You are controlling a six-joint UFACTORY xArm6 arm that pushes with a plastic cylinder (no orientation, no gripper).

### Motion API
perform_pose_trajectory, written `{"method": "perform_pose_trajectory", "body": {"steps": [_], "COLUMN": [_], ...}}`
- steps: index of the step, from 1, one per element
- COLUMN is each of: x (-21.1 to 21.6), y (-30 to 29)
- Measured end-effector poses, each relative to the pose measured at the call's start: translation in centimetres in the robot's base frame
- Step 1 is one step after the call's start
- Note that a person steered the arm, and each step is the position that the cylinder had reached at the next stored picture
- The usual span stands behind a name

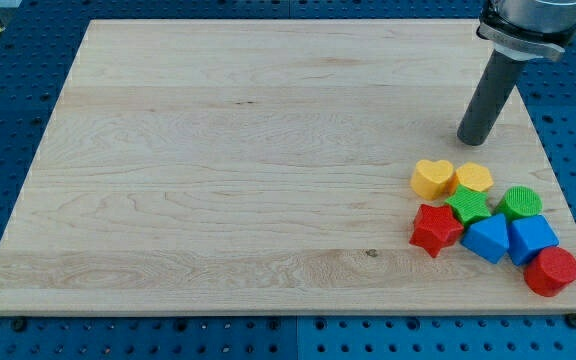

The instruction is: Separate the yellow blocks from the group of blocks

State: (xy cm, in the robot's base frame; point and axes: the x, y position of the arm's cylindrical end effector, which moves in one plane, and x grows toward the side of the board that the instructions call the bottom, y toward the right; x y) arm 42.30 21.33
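Observation:
A yellow heart block point(432, 178) and a yellow rounded block point(474, 178) sit side by side at the top of a tight cluster at the board's lower right. Below them lie a green star point(469, 205), a green cylinder point(520, 203), a red star point(435, 229), two blue blocks point(486, 240) point(531, 238) and a red cylinder point(551, 271). My tip point(471, 140) rests on the board just above the yellow rounded block, apart from it by a small gap.
The wooden board point(218, 170) lies on a blue perforated table point(8, 100). The cluster sits close to the board's right and bottom edges.

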Motion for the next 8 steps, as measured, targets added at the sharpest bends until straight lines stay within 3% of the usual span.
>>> {"method": "perform_pose_trajectory", "body": {"steps": [3,4,5,8], "x": [0.6,3.9,4.3,7.0], "y": [0.2,2.2,5.4,2.2]}}
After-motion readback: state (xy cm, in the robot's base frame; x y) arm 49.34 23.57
